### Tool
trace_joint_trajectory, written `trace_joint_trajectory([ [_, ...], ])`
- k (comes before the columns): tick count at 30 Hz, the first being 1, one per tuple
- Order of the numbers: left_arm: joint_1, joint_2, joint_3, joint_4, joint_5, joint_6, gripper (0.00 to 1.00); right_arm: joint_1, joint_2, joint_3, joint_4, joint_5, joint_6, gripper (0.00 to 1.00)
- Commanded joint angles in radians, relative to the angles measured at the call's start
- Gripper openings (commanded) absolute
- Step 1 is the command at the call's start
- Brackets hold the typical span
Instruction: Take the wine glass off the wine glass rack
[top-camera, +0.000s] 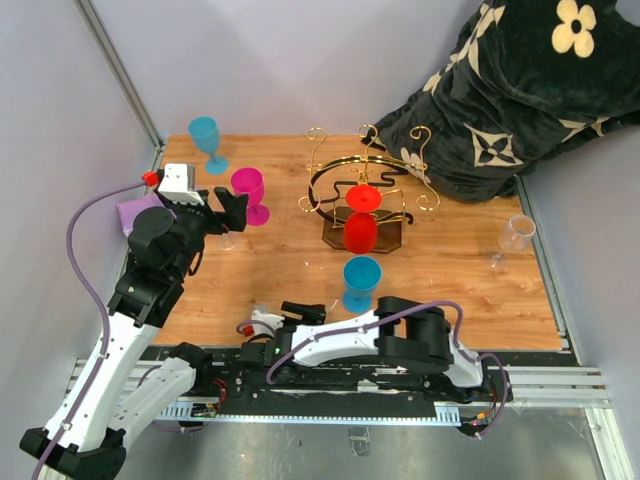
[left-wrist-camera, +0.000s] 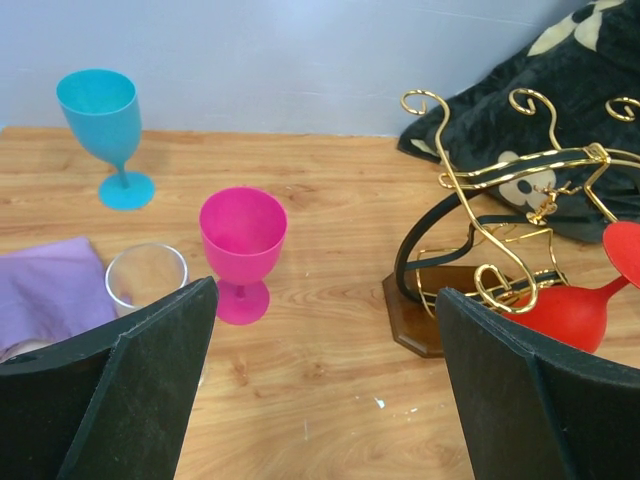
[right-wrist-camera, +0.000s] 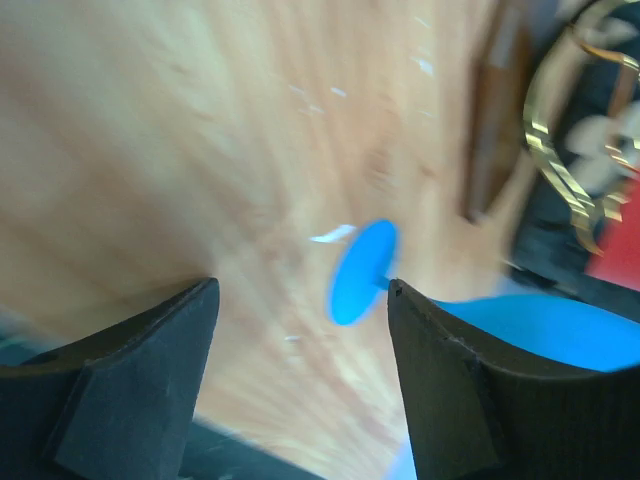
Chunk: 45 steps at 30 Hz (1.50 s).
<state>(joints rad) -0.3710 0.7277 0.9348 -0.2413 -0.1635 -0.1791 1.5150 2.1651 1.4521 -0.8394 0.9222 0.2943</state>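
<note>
The gold wire wine glass rack (top-camera: 345, 175) stands on its dark brown base (top-camera: 392, 238) at mid-table. A red wine glass (top-camera: 360, 230) hangs upside down from it, foot up in the wires. In the left wrist view the rack (left-wrist-camera: 480, 215) and the red glass (left-wrist-camera: 575, 310) are at the right. My left gripper (top-camera: 232, 208) is open and empty, left of the rack beside a pink glass (top-camera: 248, 190). My right gripper (top-camera: 305, 312) is open and empty, low near the front edge. A blue glass (right-wrist-camera: 362, 272) lies just ahead of it, blurred.
The blue glass (top-camera: 361, 283) stands in front of the rack. Another blue glass (top-camera: 207, 140) is at the back left. Clear glasses stand at the right (top-camera: 515, 238) and by my left gripper (left-wrist-camera: 146, 275). A purple cloth (left-wrist-camera: 50, 290) lies left. A black flowered pillow (top-camera: 510, 90) fills the back right.
</note>
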Motion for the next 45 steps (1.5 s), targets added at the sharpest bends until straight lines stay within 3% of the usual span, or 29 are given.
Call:
trace_joint_trajectory([
  [1,-0.008,-0.007,0.032,-0.003,-0.049,0.02,0.96,0.066,-0.145,0.006,0.263,-0.384,0.018,0.71],
  [3,-0.008,-0.003,0.045,-0.016,-0.052,0.025,0.97,0.065,-0.277,0.02,0.263,-0.397,0.023,0.7],
  [6,-0.008,0.007,0.06,-0.029,-0.07,0.018,0.97,0.039,-0.462,0.08,0.206,-0.427,0.073,0.61],
  [10,-0.008,0.039,0.089,-0.071,-0.122,-0.026,0.96,-0.064,-0.726,0.08,0.18,-0.529,0.155,0.54],
  [14,-0.008,0.075,0.123,-0.104,-0.099,-0.067,0.93,-0.298,-0.992,0.002,0.17,-0.701,0.297,0.54],
  [17,-0.008,0.117,0.15,-0.094,0.032,-0.107,0.81,-0.499,-1.112,-0.006,0.107,-0.823,0.331,0.56],
  [21,-0.008,0.233,0.24,-0.116,0.18,-0.164,0.69,-0.769,-1.125,-0.021,0.104,-1.071,0.334,0.57],
  [26,-0.031,0.354,0.332,-0.117,0.329,-0.207,0.7,-0.96,-1.089,-0.066,0.16,-1.222,0.329,0.53],
  [33,-0.143,0.636,0.588,-0.31,0.468,-0.217,0.74,-1.029,-1.088,-0.104,0.205,-1.249,0.319,0.52],
  [45,-0.181,0.755,0.564,-0.211,0.641,-0.343,0.66,-1.119,-1.175,-0.143,0.203,-1.255,0.296,0.53],
])
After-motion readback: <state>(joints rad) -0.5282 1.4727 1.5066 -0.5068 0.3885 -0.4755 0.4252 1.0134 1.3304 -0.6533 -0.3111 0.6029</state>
